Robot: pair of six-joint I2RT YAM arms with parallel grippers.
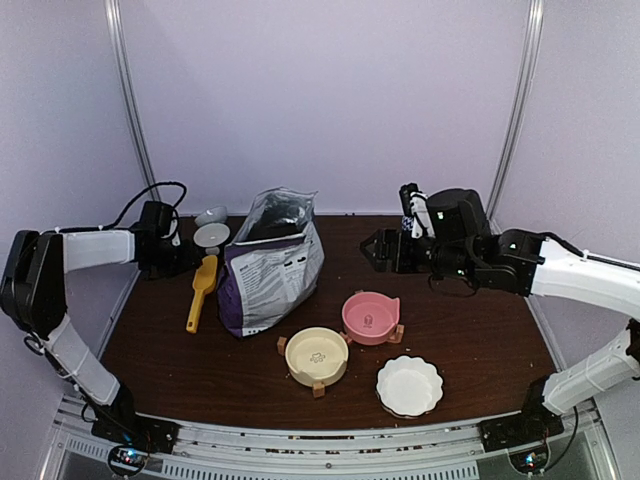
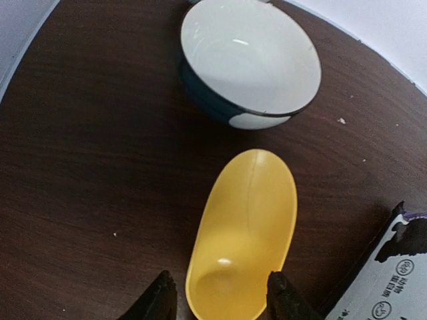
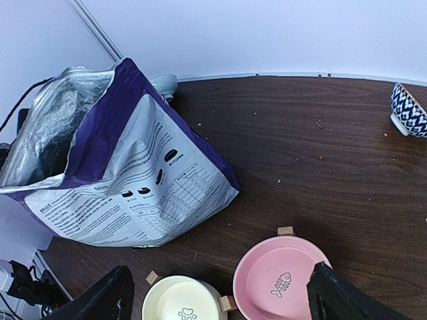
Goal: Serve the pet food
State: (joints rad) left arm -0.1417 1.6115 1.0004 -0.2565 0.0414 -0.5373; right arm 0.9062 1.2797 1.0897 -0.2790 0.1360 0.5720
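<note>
Your left claw hovers above the yellow plastic scoop, not yet around it. It is not gripping yet. Your right claw stands wide apart and holds nothing, with the open purple-and-white foil bag ahead to its left. No pet food shows; it is likely inside that bag. You are on the scoop pickup: pinch firmly, lift, then carry it right to the bag mouth.

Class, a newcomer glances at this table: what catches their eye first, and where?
The purple food bag, gaping open, stands left of centre. A yellow scoop lies left of it, below the fingers of the left gripper. Toward the front sit an empty pink bowl, cream bowl and white dish.
</note>
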